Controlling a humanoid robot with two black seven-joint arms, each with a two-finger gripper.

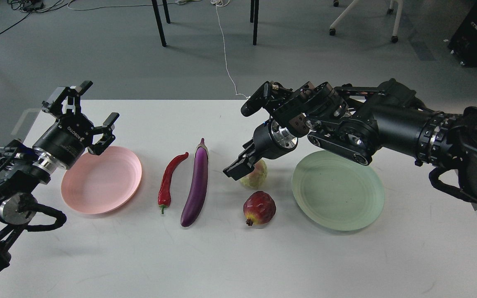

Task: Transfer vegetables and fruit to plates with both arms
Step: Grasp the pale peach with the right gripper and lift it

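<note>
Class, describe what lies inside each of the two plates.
Both the pink plate and the green plate hold nothing. The left gripper covers a little of the pink plate's far rim.

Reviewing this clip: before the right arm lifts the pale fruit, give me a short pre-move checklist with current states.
1. Right end effector at the pale fruit: not yet, still above it.
2. Firm grip on that fruit: cannot tell, the far finger is hidden.
3. Green plate empty: ok.
4. Pink plate empty: ok.
5. Left end effector open and holding nothing: ok.
6. Dark red fruit, eggplant and chili lying apart on the table: ok.
</note>
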